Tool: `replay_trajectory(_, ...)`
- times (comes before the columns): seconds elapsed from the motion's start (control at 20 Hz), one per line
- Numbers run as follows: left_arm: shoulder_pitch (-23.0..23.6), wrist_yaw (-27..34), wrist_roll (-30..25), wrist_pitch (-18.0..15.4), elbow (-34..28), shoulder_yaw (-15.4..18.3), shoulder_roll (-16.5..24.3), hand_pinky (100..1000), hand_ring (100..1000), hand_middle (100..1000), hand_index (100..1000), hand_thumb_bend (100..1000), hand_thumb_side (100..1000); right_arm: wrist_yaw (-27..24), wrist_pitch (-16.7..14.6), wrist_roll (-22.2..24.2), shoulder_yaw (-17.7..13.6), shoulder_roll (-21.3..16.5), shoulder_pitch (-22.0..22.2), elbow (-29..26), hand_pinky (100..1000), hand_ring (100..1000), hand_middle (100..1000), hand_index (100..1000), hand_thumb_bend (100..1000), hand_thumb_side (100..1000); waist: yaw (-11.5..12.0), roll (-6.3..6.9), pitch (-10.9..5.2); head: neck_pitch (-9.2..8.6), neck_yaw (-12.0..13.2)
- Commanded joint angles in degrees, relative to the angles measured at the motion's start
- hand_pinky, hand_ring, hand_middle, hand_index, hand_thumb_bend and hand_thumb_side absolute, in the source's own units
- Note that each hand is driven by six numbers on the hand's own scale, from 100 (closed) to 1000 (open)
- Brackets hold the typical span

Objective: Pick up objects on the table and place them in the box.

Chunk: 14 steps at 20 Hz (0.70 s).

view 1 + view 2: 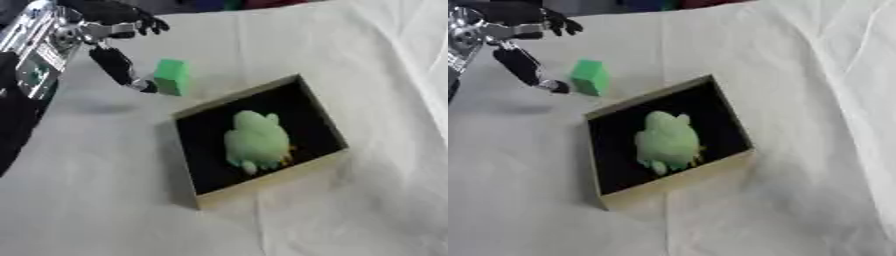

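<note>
Green block (171, 76) is near the left robot hand's (112, 47) thumb tip, outside the box (262, 187).

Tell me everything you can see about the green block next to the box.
The green block is a small plain cuboid, bright green with a matte look, standing upright on the white cloth just beyond the far left corner of the box, outside it. The left hand has a fingertip near its left side; the other fingers stay clear.
</note>
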Motion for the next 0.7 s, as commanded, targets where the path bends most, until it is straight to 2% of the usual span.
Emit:
replay_trajectory(0.05, -1.55, 0.83, -0.97, 0.11, 0.19, 0.13, 0.52, 911, 849, 860, 1000, 580, 425, -0.44, 0.44, -0.19, -0.11, -0.57, -1.06, -0.84, 834, 859, 817, 974, 257, 1000, -0.16, -0.18, -1.0, -0.72, 0.41)
replay_trajectory(0.7, -1.82, -1.0, -1.86, 1.22, 4.67, 0.81, -1.43, 880, 827, 838, 976, 506, 443, -0.76, 0.57, -1.07, -0.16, 0.21, -1.28, -0.84, 834, 858, 811, 973, 258, 1000, -1.66, 0.13, -0.05, -1.54, 0.99)
